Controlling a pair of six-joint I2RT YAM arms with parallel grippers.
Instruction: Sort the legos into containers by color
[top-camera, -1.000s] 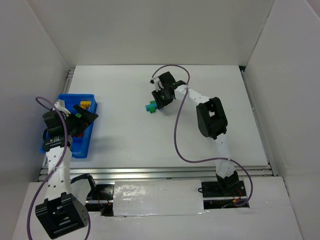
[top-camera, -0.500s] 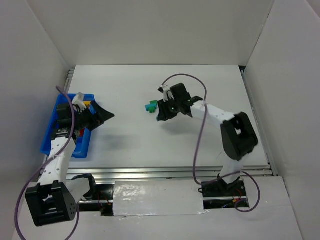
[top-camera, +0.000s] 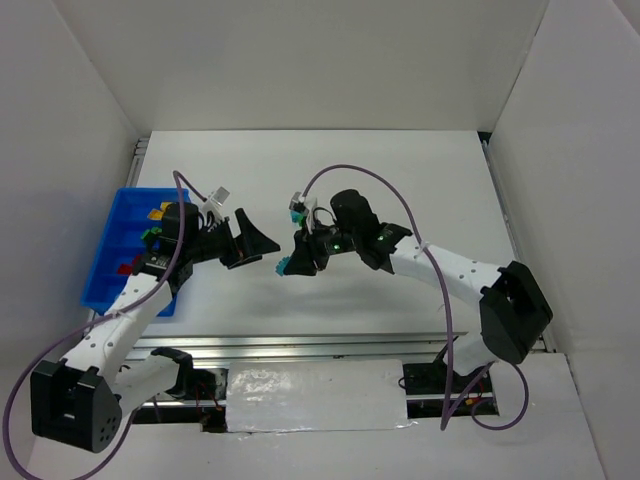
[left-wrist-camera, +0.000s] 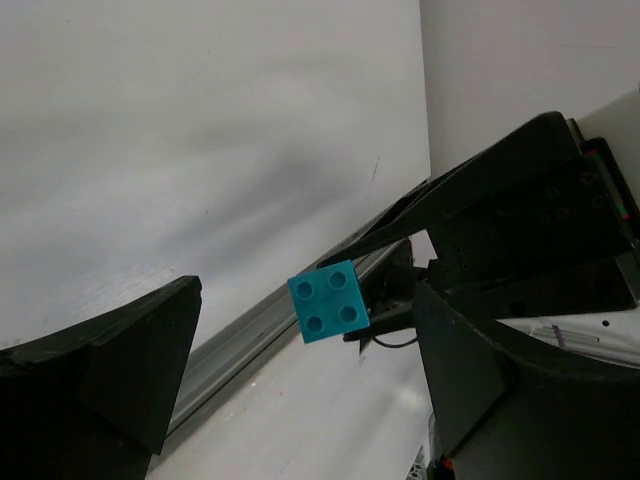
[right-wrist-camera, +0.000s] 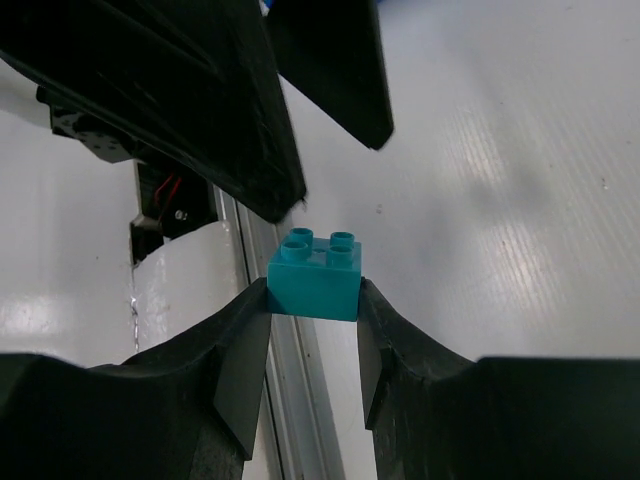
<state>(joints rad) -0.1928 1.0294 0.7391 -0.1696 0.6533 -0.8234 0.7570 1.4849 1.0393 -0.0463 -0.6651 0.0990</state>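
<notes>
Both arms swung inward: right gripper (right-wrist-camera: 313, 305) clamped the teal lego (left-wrist-camera: 328, 300), left gripper (top-camera: 266, 252) gaped wide, handover likely next.

A white table (top-camera: 420, 170) is being occupied at its left edge by a blue tray (top-camera: 110, 238) (divided into compartments).

We can read no text, label, brand, number or sign in any of these views. The teal lego (right-wrist-camera: 314, 283) shows us its studs, but they are too small and too soft in the picture for us to make out any lettering on them.
</notes>
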